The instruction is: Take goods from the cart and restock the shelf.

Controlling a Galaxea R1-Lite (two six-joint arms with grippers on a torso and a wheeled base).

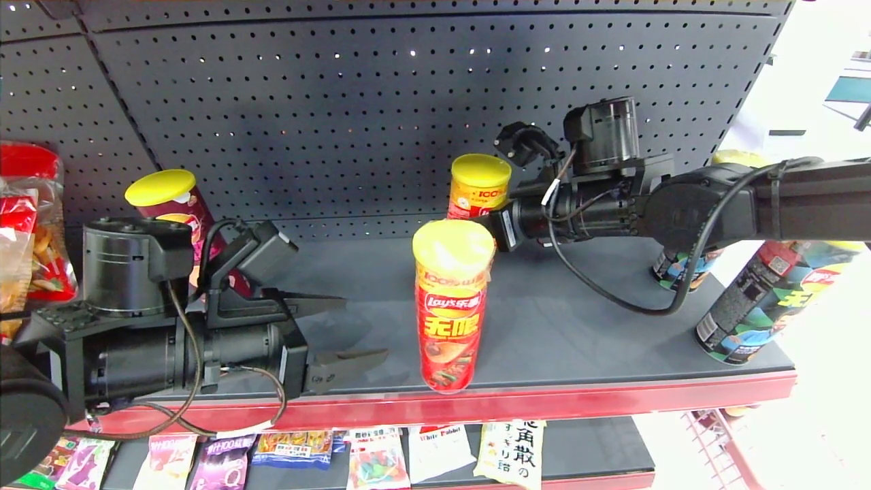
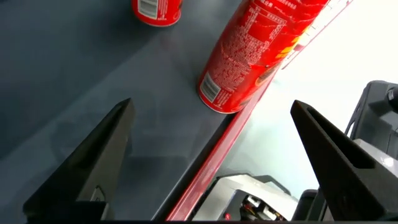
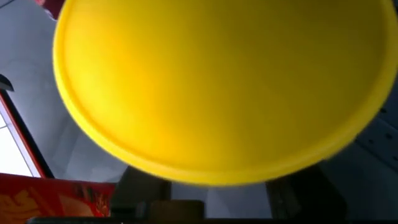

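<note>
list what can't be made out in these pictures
Hold of right gripper on rear can: head view, front can covers the contact; right wrist view, yellow lid covers it.
Base of left can: head view, behind left arm.
Parts of dark cans: head view, behind right arm.

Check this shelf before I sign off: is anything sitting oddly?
Yes: the front red can stands right at the shelf's red front lip, ahead of the other cans, so a nudge might tip it off.
</note>
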